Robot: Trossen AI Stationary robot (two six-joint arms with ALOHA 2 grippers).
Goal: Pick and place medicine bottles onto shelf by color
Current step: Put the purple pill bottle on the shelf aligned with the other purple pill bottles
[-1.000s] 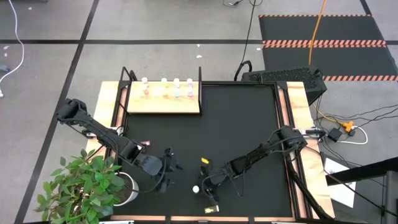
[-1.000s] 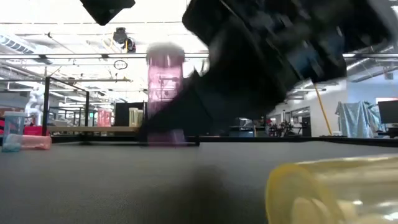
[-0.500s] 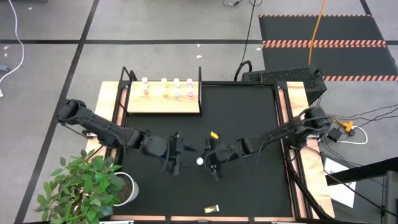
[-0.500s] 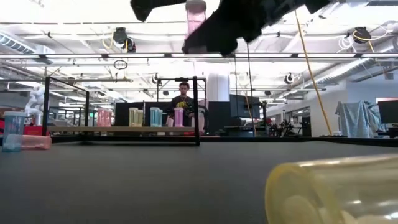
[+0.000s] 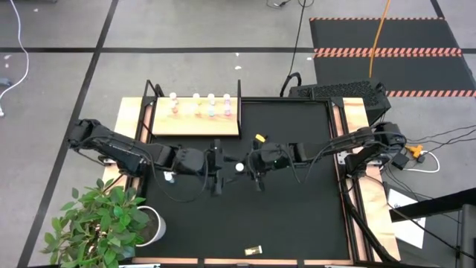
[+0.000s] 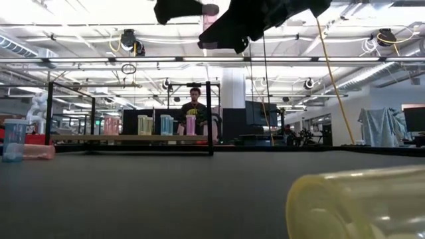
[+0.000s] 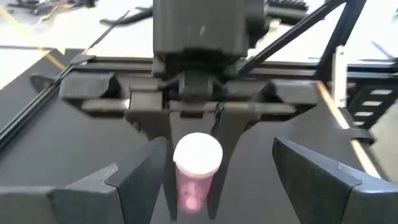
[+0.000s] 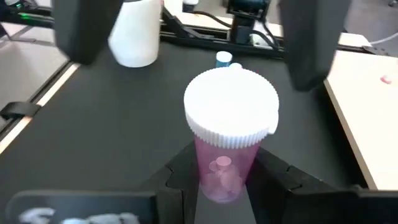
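- Lay nearest in the low view: a yellow bottle on its side on the black tabletop.
- Pinched mid-mat, above the surface: pink bottle in the right tool.
- Faced it, fingers spread: left tool.
- Stood farthest: four bottles on the shelf.

Four bottles on shelf
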